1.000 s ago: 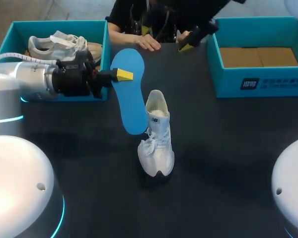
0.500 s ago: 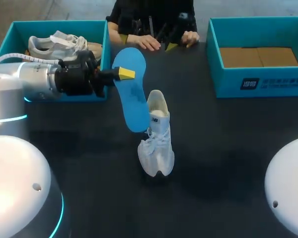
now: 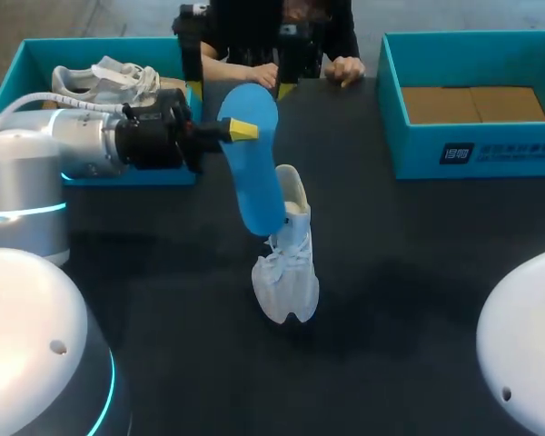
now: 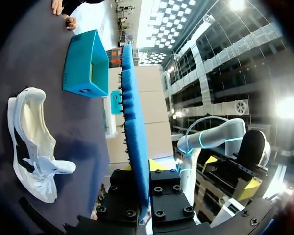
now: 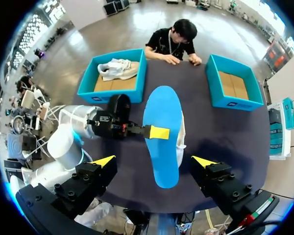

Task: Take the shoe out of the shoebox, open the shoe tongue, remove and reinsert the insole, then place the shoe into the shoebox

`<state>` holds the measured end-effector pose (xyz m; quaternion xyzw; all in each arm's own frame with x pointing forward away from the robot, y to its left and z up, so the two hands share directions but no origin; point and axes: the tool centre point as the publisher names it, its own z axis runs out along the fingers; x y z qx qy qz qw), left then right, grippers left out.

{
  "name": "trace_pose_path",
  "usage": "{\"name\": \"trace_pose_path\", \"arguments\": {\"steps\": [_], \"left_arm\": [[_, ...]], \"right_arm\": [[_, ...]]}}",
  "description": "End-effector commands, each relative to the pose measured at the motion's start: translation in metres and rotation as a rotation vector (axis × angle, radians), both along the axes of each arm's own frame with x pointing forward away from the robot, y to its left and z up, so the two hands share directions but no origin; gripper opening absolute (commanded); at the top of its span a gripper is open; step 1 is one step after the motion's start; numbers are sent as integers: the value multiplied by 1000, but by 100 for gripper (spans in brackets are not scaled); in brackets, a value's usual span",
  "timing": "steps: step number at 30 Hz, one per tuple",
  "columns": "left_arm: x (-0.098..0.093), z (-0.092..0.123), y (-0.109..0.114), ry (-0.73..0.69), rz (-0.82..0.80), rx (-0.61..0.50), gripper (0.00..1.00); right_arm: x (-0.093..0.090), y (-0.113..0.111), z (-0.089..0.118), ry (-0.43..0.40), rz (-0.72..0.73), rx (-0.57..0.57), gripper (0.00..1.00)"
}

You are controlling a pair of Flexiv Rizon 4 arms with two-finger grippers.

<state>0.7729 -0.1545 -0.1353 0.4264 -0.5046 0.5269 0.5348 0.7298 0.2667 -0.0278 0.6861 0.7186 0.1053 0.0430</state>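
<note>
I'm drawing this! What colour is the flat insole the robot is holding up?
The insole is bright blue; the head view shows it best.

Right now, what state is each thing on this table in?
blue insole: out of the shoe, held in the air above it.
white shoe: upright on the table, mouth open.
left shoebox: open, with a second shoe inside.
right shoebox: open, only its cardboard floor showing.
left jaws: shut on the insole.
right jaws: open, high above the table, holding nothing.
</note>
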Motion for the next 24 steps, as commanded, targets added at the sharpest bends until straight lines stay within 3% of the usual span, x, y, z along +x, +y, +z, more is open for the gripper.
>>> {"name": "trace_pose_path", "arguments": {"steps": [1,24], "left_arm": [[1,-1,-2,-2,-5,-2,0],[0,-1,-2,-14,3,8,0]], "right_arm": [[3,8,-3,15,-10,-66,100],[1,7,-20,27,-32,-113,100]]}}
